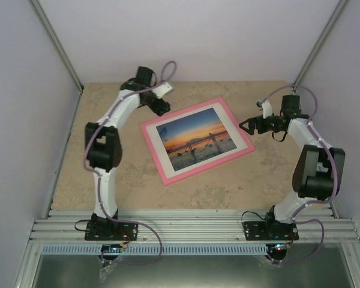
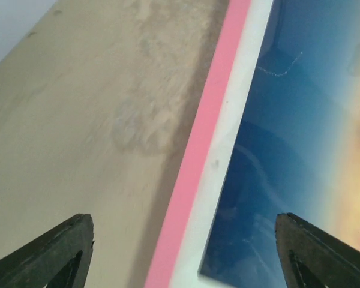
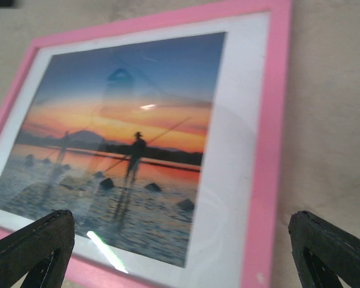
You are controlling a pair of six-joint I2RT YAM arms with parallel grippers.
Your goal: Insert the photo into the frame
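Top external view: the photo [image 1: 197, 143] lies face up inside the frame [image 1: 166, 178] on the table [image 1: 240, 186]. The left gripper [image 1: 162, 110] and right gripper [image 1: 245, 125] flank it, both spread apart and holding nothing.

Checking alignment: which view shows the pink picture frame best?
Top external: the thin pink rectangular picture frame shows whole, all four sides. Right wrist crops its lower corners; left wrist shows one strip.

Pale lilac walls [image 1: 186, 36] enclose a beige marbled tabletop [image 1: 270, 174] under soft light.
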